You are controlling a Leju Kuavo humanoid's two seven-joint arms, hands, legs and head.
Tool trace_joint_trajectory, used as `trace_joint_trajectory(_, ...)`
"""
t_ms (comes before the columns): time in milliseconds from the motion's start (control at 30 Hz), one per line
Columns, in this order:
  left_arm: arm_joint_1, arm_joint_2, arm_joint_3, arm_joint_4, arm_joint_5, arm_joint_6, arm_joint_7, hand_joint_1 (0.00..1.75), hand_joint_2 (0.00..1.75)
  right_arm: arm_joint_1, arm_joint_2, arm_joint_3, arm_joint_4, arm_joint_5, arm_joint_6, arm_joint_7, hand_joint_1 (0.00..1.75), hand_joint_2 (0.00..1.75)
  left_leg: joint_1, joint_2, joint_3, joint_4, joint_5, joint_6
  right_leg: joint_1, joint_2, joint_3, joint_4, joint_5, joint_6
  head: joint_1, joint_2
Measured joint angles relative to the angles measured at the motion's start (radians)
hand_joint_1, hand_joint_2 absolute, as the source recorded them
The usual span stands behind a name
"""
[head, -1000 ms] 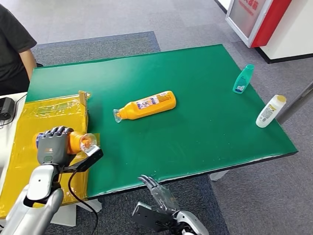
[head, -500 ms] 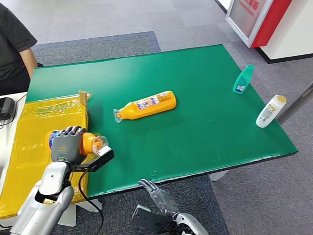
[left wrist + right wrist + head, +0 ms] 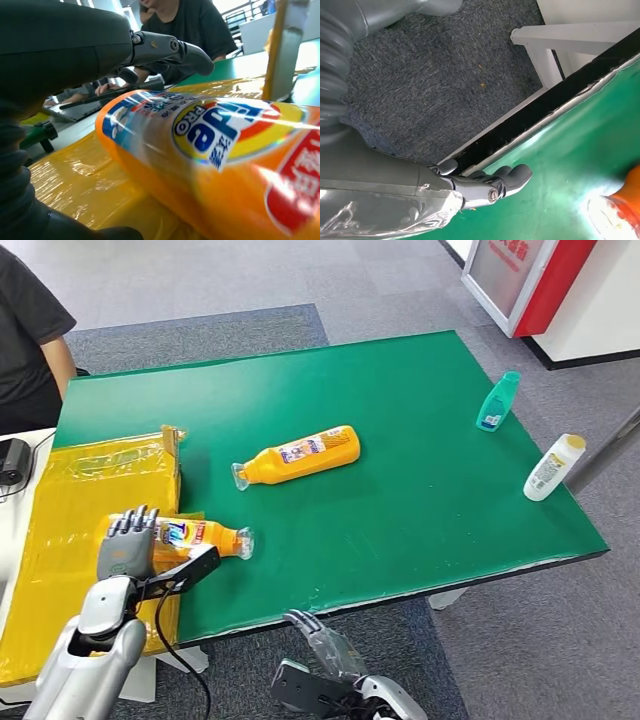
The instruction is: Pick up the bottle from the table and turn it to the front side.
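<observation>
An orange bottle (image 3: 198, 535) lies on its side across the edge of the yellow sheet (image 3: 68, 510) and the green table (image 3: 392, 390), blue and yellow label up, clear cap toward the right. My left hand (image 3: 127, 546) is at its base end with fingers lifted and spread above it. In the left wrist view the bottle (image 3: 226, 150) rests on the yellow sheet under the raised fingers (image 3: 170, 47). My right hand (image 3: 323, 638) hangs below the table's near edge with its fingers (image 3: 501, 182) stretched out and nothing in them.
A second orange bottle (image 3: 300, 455) lies mid-table. A teal bottle (image 3: 498, 400) and a white bottle (image 3: 555, 467) lie near the right edge. A person in black (image 3: 30, 330) sits at the far left. A red and white sign (image 3: 521, 275) stands beyond the table.
My left hand moved right with the bottle, turned it and laid it down label up, and its fingers have spread off it. The right hand stayed in place.
</observation>
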Motion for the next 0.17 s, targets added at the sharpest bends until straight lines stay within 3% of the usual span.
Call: trace_joint_trajectory(167,0.019,-0.03,0.057,-0.019,0.0,0.004,-0.045,0.0,1.75,0.007,-0.002,-0.001,-0.003,0.0,0.0,0.004,0.0,1.75,0.0,0.0,0.0,0.0,0.0,0.0,0.0,0.0,0.0,0.0,0.0,0.0,0.0,0.0)
